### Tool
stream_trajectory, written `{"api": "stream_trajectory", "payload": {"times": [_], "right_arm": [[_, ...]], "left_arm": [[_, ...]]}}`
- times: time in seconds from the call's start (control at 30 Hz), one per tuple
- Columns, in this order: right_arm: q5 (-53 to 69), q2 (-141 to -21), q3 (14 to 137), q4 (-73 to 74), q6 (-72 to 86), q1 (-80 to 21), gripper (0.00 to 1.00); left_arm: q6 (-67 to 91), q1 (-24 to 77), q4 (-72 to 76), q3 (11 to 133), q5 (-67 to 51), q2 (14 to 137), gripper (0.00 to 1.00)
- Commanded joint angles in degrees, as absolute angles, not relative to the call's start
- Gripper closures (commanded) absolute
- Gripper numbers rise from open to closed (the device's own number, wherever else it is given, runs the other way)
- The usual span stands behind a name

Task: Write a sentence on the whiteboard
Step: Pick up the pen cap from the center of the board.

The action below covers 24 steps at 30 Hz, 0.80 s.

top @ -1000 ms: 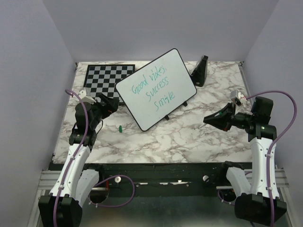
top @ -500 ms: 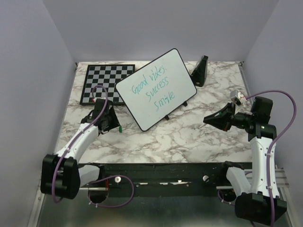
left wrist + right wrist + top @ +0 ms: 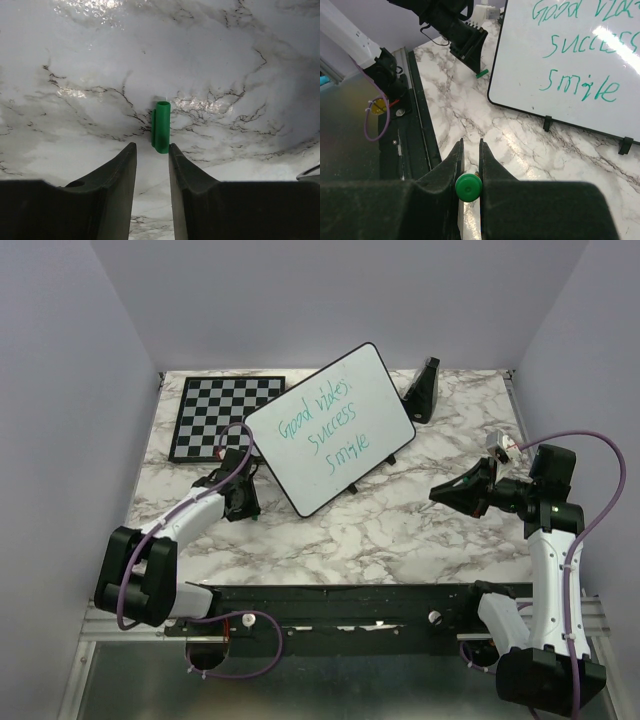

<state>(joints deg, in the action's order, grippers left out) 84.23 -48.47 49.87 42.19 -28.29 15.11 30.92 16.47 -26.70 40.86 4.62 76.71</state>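
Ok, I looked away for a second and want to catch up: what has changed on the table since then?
The left gripper swung in toward the whiteboard and came down at the green cap; its jaws have narrowed but stand apart, the cap just beyond their tips, not gripped. Unchanged: right gripper shut on the green marker, whiteboard, sentence, chessboard.

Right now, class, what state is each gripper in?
Left gripper: open, tips at the green cap, not gripping it.
Right gripper: shut on the green marker.
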Motion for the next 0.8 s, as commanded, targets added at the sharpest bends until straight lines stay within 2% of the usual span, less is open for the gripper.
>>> {"api": "stream_trajectory", "payload": {"times": [0.0,0.77], "right_arm": [[84.6,-48.4,50.7,43.5,-29.4,15.1,1.00],[84.9,-48.6,50.9,44.1,-29.9,15.1,1.00]], "left_arm": [[29.5,17.0,-26.3,42.6,6.6,78.6,0.62],[29.9,19.2,-27.0,45.1,8.9,87.6,0.67]]}}
